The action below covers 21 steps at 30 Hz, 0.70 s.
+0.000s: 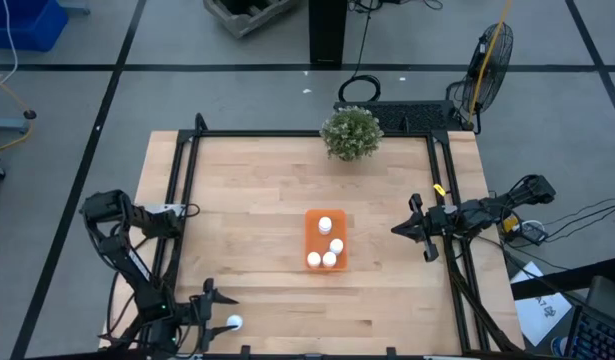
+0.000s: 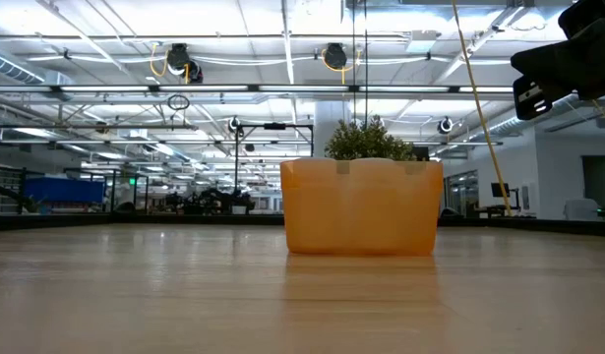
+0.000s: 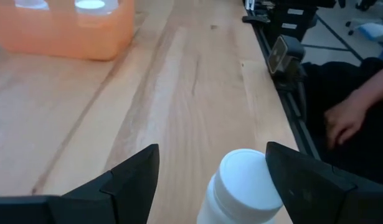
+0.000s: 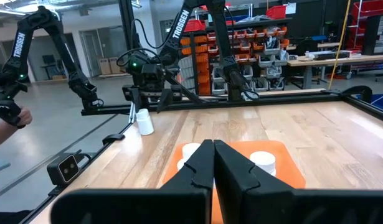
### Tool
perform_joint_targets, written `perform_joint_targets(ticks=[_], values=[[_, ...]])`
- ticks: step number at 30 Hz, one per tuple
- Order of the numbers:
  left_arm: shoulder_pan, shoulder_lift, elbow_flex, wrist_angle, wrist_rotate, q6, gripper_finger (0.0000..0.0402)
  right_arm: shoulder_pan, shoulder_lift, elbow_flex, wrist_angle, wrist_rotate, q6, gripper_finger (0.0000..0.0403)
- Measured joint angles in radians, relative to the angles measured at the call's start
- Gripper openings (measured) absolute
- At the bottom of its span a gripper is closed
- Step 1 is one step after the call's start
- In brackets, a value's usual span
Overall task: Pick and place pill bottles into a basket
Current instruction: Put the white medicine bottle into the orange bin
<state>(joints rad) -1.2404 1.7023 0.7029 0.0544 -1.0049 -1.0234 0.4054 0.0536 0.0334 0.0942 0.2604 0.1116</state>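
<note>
So the orange basket [image 1: 310,222] sits pretty much in the middle of the wooden table [image 1: 247,240], and from overhead there are four pill bottles in it: one [image 1: 325,224] up toward the plant end and three bunched at the other end [image 1: 337,246], [image 1: 314,259], [image 1: 329,259]. The fifth bottle [image 1: 234,322] is way off at the near-left edge of the table, well apart from the basket, and that's where the left gripper [image 1: 213,318] is. In the left wrist view its two dark fingers [image 3: 130,180] are spread wide with the bottle's white cap [image 3: 246,180] sitting between them, closer to one finger, and there's a visible gap on at least one side, so it's around the bottle, not clamped on it. That bottle looks a bit tilted, though it's hard to call from that angle. A person's hand [image 3: 344,122] shows off past the table edge in the same view. The right gripper [image 1: 399,229] hangs over by the right rail, clear of the basket, and the right wrist view shows its fingers [image 4: 194,171] pressed together with nothing between them, pointing across the basket toward the left arm. There's a small green potted plant [image 1: 351,132] at the far edge of the table, just poking up behind the basket in the low view [image 2: 361,206].
</note>
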Motion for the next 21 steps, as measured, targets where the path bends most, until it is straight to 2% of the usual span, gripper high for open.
perform_joint_targets(ticks=[13,18,21], values=[[-0.005,-0.002,0.000,-0.004,-0.075,0.029,0.0281,0.000,0.000,0.000,0.000,0.000,0.000,0.0000],[-0.023,-0.037,-0.001,0.021,-0.017,0.038,0.0284,0.000,0.000,0.000,0.000,0.000,0.000,0.0000],[-0.042,-0.054,-0.001,0.072,0.002,0.111,0.0282,0.000,0.000,0.000,0.000,0.000,0.000,0.0000]])
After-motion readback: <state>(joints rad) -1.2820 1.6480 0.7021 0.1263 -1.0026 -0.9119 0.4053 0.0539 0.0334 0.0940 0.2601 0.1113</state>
